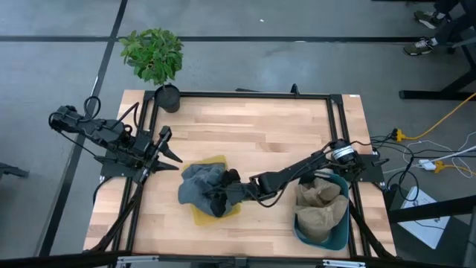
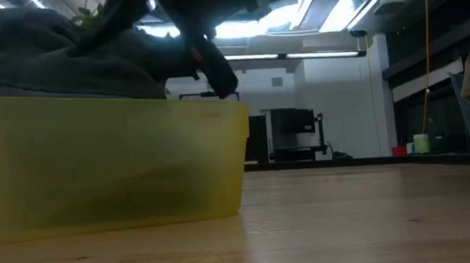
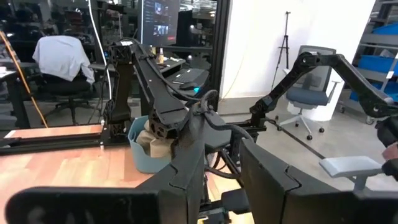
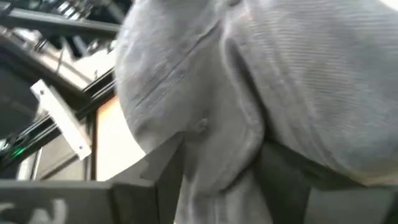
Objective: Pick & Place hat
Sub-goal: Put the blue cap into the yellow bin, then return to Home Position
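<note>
A grey hat [image 1: 199, 184] lies bunched on top of a yellow bin [image 1: 216, 214] near the table's front middle; in the low view the grey hat [image 2: 44, 54] rests over the rim of the yellow bin [image 2: 103, 159]. My right gripper [image 1: 222, 197] reaches in from the table's right and sits at the hat's right side, its fingers apart with grey cloth [image 4: 211, 124] between them. My left gripper [image 1: 172, 147] waits open by the table's left edge, touching nothing. My right gripper has a fold of the hat's cloth [image 4: 217, 168] between its spread fingers [image 4: 165, 174], lying against their inner sides. The fingers come slanting down from the table's right. The hat rests on the yellow bin, slack, not lifted.
A blue bin [image 1: 338, 227] holding tan cloth things [image 1: 318, 205] stands at the front right, under my right arm. A potted plant [image 1: 154, 56] sits at the far left corner. Bare wood lies across the table's far half.
</note>
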